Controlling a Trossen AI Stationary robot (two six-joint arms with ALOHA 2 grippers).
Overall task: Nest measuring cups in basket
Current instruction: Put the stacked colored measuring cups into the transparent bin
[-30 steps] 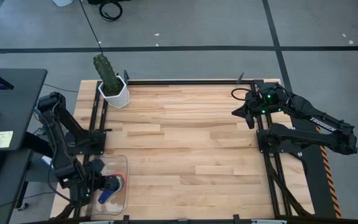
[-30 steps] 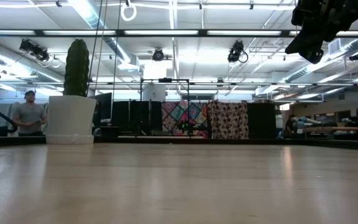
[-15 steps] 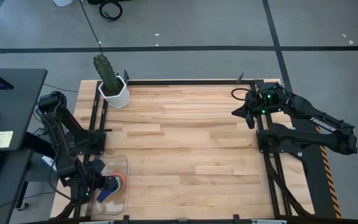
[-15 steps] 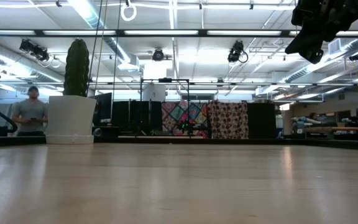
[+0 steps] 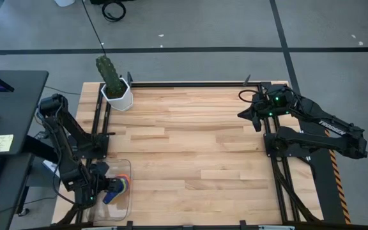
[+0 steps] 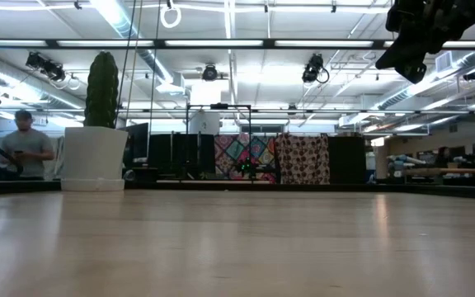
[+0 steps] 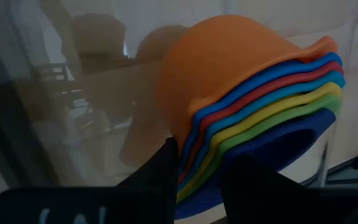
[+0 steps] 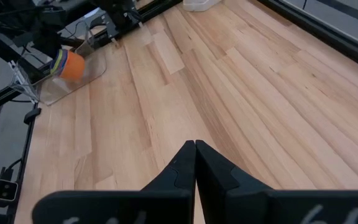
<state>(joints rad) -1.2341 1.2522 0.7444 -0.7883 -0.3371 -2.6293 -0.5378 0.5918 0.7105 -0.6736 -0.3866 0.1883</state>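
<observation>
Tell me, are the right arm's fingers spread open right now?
No, the right tool shows its two dark fingers pressed together above the bare wooden table.

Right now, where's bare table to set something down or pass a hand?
Free: the wooden table between the white pot and the right gripper, and from the basket across to the right frame. Crowded: near-left corner, where the left gripper holds the nested measuring cups in the basket.

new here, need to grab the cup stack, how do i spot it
Look at the wooden table, near-left corner, where the clear basket sits. Inside it, held by the left gripper, are the measuring cups: nested, orange outermost, the only bright colours there.
</observation>
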